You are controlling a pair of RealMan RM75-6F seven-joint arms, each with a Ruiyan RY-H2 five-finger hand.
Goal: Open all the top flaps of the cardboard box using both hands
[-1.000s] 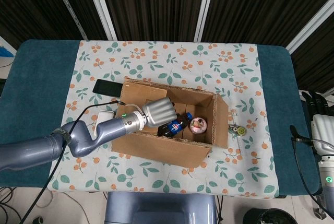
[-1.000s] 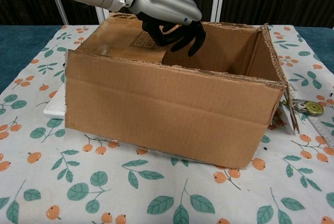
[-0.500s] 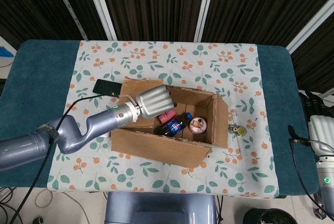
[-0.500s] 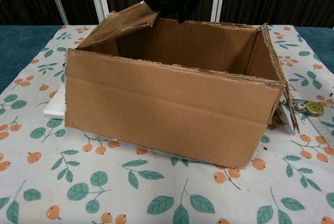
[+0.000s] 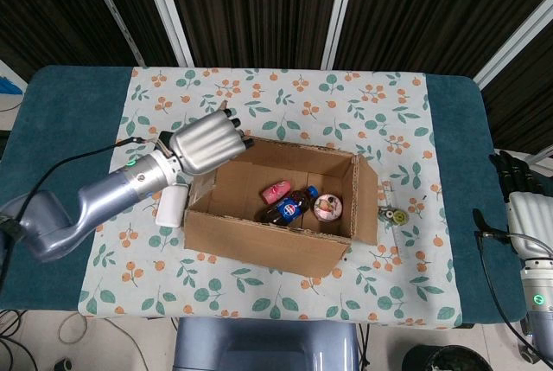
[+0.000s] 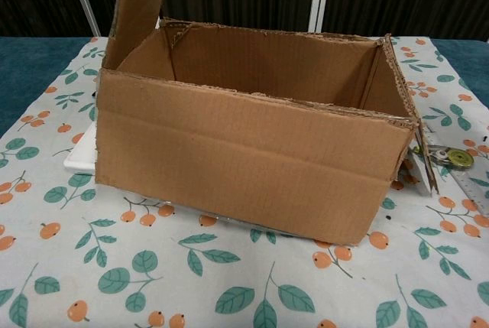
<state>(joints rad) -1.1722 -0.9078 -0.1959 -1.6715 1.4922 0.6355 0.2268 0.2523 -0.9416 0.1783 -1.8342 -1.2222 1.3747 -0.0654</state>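
Box: the cardboard box [image 5: 276, 207] sits mid-table on the floral tablecloth [image 5: 285, 99], its top open.
Left flap: the left flap [image 6: 137, 7] now stands nearly upright at the box's 9 o'clock edge; a second ago it lay folded inward over the opening, half a second ago it was half raised.
Left hand: the left hand [image 5: 206, 142] has swung from inside the box out to its 10 o'clock corner; its fingers curl at the flap's top edge, but whether they grip it I cannot tell.
Right hand: the right hand [image 5: 521, 194] waits at the table's 3 o'clock edge, well apart; it is open and holds nothing.
Meaning: judged from this, the last closed flap is almost open; pressing it outward remains.
Head view only: a cola bottle [image 5: 288, 207], a pink item [image 5: 276, 190] and a round pinkish object [image 5: 328, 207] inside.
Chest view only: the flap's true tilt; neither hand shows.
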